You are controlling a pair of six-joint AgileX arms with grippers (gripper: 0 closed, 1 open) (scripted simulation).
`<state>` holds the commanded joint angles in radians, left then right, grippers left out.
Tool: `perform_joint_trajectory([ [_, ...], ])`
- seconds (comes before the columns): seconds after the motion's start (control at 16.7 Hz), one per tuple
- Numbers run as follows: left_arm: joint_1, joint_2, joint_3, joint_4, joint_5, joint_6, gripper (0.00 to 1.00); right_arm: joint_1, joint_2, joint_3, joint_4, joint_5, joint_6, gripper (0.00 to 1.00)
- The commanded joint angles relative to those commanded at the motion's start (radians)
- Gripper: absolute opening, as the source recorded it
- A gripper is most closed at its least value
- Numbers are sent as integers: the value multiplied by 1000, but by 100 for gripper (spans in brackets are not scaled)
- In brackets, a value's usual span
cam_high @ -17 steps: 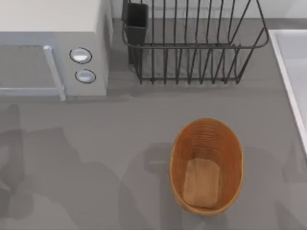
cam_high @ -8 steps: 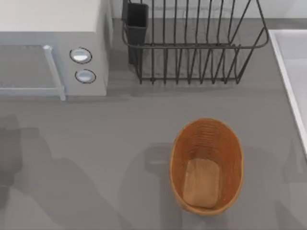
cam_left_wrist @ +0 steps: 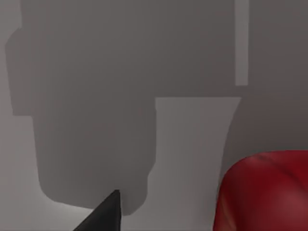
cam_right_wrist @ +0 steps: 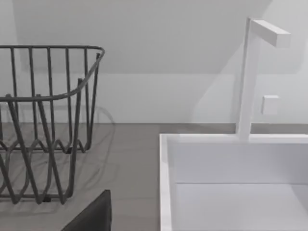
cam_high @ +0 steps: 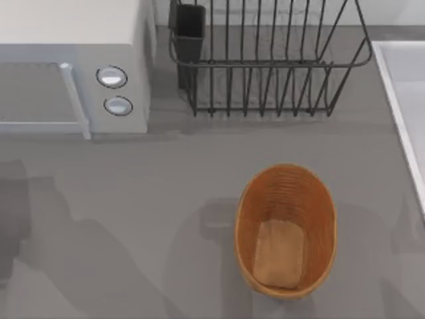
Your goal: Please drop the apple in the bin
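Note:
The apple (cam_left_wrist: pixel 264 192), glossy and red, is close up at the edge of the left wrist view, resting on the grey table. A dark part of my left gripper (cam_left_wrist: pixel 103 216) shows beside it, a gap of bare table between them. The bin (cam_high: pixel 285 229), an oval orange-brown woven basket with a tan bottom, stands at the table's front right in the top view and has nothing in it. A dark part of my right gripper (cam_right_wrist: pixel 94 214) shows in the right wrist view, facing the dish rack and sink.
A black wire dish rack (cam_high: pixel 265 60) stands at the back centre, a white microwave (cam_high: pixel 73 66) at the back left. A white sink (cam_high: pixel 405 113) with its faucet (cam_right_wrist: pixel 250 77) runs along the right edge. Arm shadows lie on the grey table (cam_high: pixel 166 173).
The arm shadows at the top view's left have shifted and changed shape. The bin has stayed put.

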<state>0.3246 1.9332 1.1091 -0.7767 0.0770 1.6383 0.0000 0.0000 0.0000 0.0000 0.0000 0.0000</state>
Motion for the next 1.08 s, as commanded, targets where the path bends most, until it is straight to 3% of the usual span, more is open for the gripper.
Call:
perform_joint_trajectory([
  [0.54,0,0,0,0,0,0,2,0,0,0,0,0,0,100],
  [1.08,3,-11,8,5,-2,4,0,0,0,0,0,0,0,100],
])
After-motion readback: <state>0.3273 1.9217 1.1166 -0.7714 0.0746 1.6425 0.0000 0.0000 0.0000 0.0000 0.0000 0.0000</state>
